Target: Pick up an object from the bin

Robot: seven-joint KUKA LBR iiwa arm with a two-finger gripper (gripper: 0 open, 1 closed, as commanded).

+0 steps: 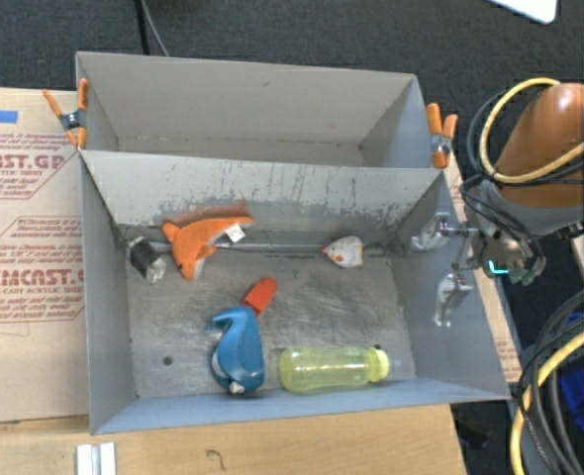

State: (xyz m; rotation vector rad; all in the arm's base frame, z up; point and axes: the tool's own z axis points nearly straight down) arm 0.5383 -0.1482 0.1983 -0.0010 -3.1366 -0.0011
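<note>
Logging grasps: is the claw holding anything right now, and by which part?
Nothing is held: the claw hangs open and empty over the bin's right wall.

It looked like a robotics lab: a cabled robot arm (547, 132) at frame right beside a grey metal bin (243, 107), dark carpet (292, 18) above.

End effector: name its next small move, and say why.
Probably a short shift left, out over the floor of the bin toward the yellow bottle. The end effector hangs open by the right wall, holding nothing, and the bottle lies on its side near the front, among the closest things.
</note>
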